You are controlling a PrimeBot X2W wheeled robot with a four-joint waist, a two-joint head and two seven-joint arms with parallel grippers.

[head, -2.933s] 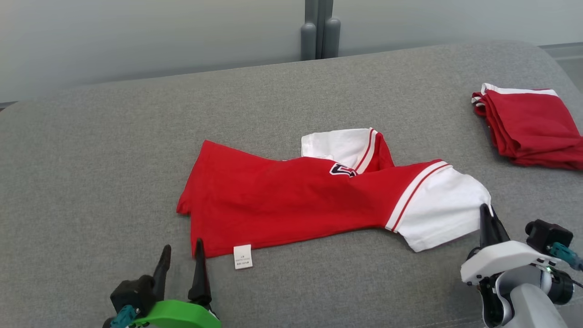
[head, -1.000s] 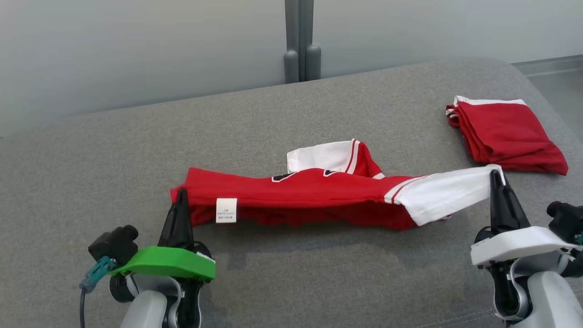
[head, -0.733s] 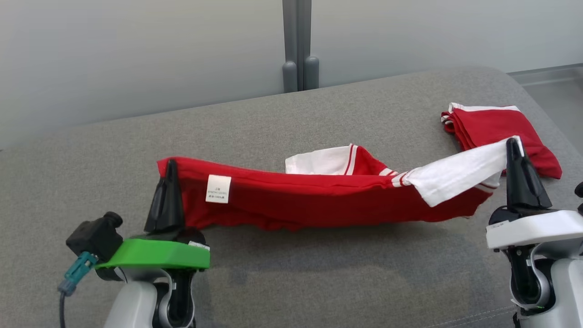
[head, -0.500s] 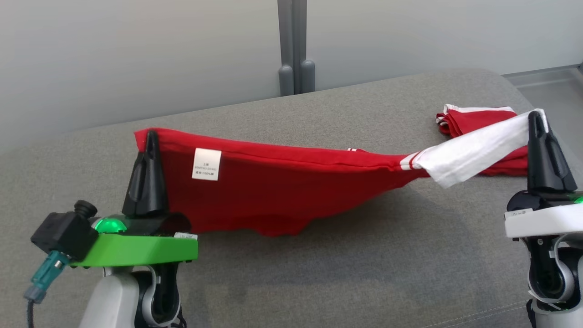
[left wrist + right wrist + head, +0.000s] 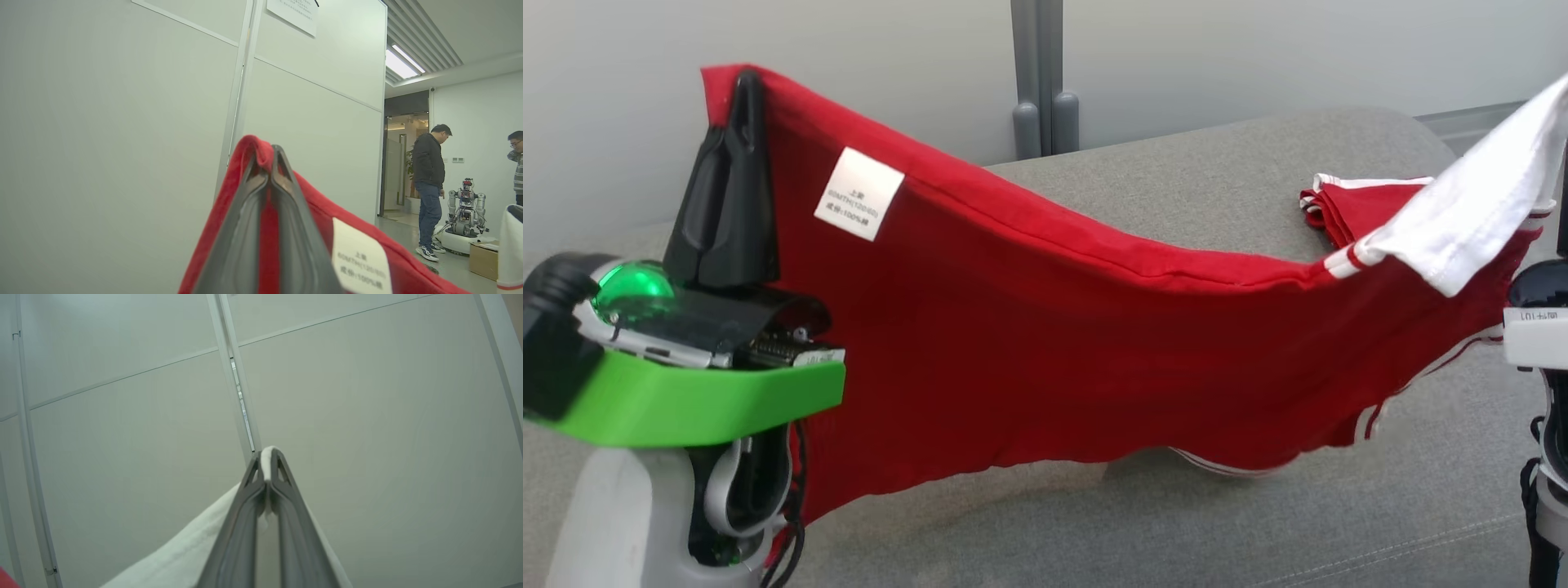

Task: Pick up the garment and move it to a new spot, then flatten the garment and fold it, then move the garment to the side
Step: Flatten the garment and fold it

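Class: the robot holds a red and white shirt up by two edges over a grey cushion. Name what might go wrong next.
1. The right gripper pinches only the tip of the white sleeve; the shirt may slip free.
2. The hem hangs near the grey cushion and could drag and bunch.
3. The folded red garment lies close; a swing might disturb it.

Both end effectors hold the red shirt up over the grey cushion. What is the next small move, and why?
Probably lift both arms slightly higher before moving sideways. The left end effector is shut on the hem corner of the red shirt, the right end effector on its white sleeve, yet the middle sags and the lower edge hangs close to the grey cushion.
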